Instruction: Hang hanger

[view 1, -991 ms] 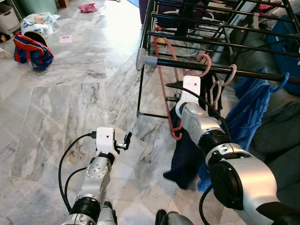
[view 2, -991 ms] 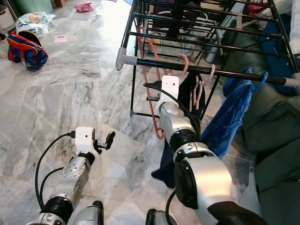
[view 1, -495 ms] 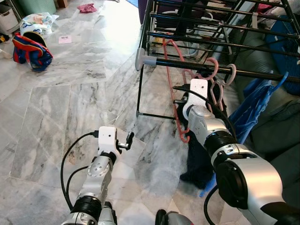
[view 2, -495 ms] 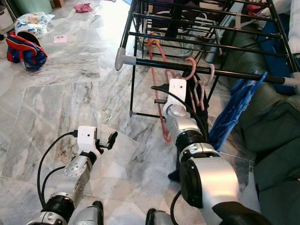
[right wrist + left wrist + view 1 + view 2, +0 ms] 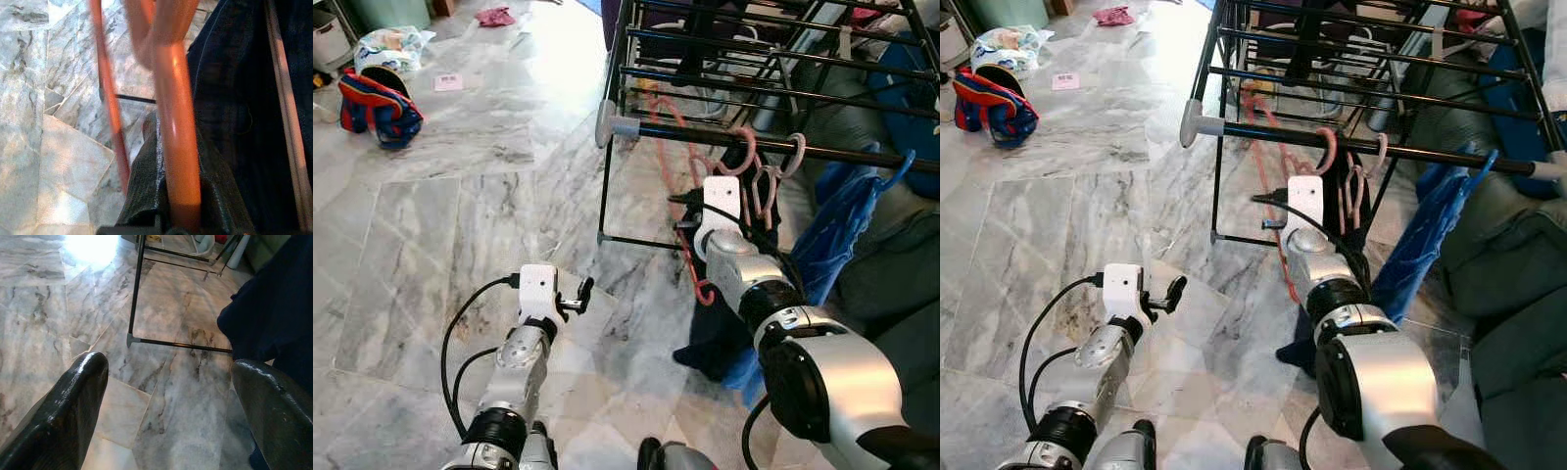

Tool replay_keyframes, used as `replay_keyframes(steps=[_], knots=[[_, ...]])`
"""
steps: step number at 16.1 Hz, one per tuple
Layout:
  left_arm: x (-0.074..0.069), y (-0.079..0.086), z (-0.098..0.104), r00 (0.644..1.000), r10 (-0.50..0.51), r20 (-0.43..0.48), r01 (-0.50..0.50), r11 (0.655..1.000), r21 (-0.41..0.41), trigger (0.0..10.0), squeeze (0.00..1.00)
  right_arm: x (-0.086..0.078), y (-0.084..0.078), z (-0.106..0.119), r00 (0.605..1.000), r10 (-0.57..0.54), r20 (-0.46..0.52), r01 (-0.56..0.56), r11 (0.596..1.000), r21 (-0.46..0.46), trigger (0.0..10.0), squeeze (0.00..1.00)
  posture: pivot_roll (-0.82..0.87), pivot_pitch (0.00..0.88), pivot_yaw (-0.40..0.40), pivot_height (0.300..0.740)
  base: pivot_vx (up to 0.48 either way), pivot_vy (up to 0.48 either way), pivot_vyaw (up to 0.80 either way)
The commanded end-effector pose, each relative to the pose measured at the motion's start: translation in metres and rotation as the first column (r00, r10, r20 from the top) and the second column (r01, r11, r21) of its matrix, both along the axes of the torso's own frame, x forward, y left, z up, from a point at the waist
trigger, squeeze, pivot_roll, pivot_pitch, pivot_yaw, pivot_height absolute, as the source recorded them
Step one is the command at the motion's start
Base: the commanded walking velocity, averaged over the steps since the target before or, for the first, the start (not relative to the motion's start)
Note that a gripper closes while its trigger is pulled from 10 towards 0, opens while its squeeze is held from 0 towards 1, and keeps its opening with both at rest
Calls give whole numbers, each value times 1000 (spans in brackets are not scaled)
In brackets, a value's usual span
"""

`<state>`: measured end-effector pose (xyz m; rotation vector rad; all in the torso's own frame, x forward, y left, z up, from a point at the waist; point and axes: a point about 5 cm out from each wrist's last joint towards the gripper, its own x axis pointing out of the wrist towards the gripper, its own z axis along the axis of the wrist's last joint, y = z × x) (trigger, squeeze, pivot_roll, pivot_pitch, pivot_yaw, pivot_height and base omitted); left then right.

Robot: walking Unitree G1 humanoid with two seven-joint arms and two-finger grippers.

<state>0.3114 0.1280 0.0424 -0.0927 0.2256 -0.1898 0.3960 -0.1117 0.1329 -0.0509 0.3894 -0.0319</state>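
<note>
A red hanger [image 5: 690, 245] is beside a dark navy garment [image 5: 715, 333]. Its pink hook [image 5: 742, 147] curls over the front rail [image 5: 862, 157] of the black drying rack. My right gripper [image 5: 178, 215] is shut on the hanger's neck just below the rail; in the eye views the white wrist block [image 5: 722, 199] hides its fingers. More pink hangers [image 5: 773, 181] hang on the same rail just to the right. Low over the floor on the left, my left gripper [image 5: 578, 297] is open with nothing between its fingers [image 5: 73, 401].
The rack's grey end cap [image 5: 611, 124] and foot bar [image 5: 181, 345] stand ahead of the left arm. A blue cloth [image 5: 847, 225] hangs at the right, beside a dark sofa [image 5: 901, 284]. A red-blue bag [image 5: 377, 103], a plastic bag [image 5: 391, 44] and a pink cloth [image 5: 496, 15] lie on the marble floor.
My right gripper carried the red hanger rightward along the rail, and the hook now sits lower against it. The dark garment swung with it. The left arm stayed put.
</note>
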Motion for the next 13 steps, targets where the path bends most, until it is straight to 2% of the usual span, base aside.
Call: replay_keyframes(steps=[1,6,13], knots=[[-4,-1,-6,999,-6,-34,6,1000,-7,10000,0,-4,-3,-9,999,-4,-36,3,1000,-9,10000,0,142,215,-113,740,0,0,0],[-3,-3,-7,999,-12,-46,11,1000,-14,10000,0,-4,-2,-10,999,3,-38,-4,1000,-24,10000,0,140,210,-112,740,0,0,0],[-3,-3,-7,999,-4,-51,3,1000,-13,10000,0,-2,23,0,996,85,-9,-84,996,25,10000,0,145,210,-121,740,0,0,0]])
